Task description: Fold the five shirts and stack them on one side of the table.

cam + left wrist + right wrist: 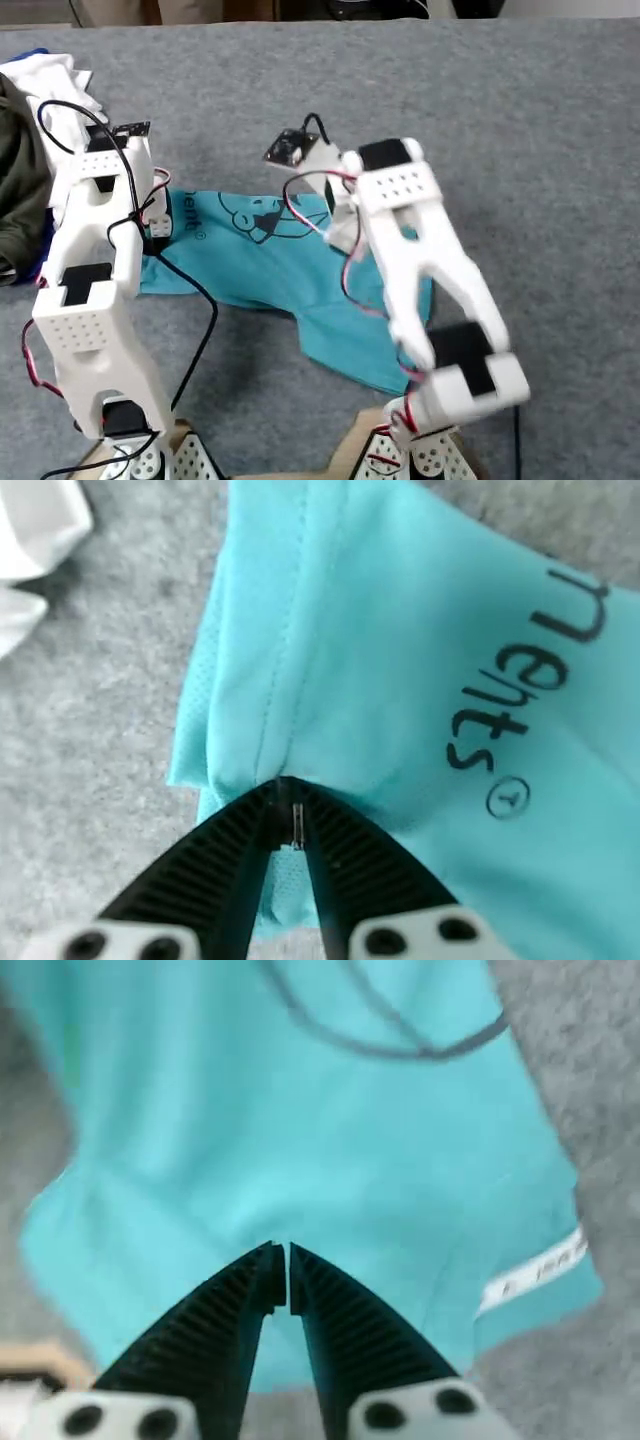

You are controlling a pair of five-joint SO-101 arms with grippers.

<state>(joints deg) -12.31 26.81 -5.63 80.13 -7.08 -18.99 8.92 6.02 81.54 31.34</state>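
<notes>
A teal shirt [270, 265] with dark print lies fairly flat in the middle of the grey table [520, 150]. My left gripper [155, 228] is at the shirt's left edge. In the left wrist view the left gripper [287, 800] is shut on a fold at the edge of the teal shirt [400, 630], beside the lettering. My right gripper [338, 228] is over the shirt's right part near the printed figure. In the right wrist view the right gripper [280, 1260] has its fingers together above the teal shirt [300, 1110].
A loose pile of other shirts [30, 150], white, dark green and blue, lies at the table's far left edge. A white shirt [30, 540] lies close to the teal one. Bare grey table spreads to the right and along the back.
</notes>
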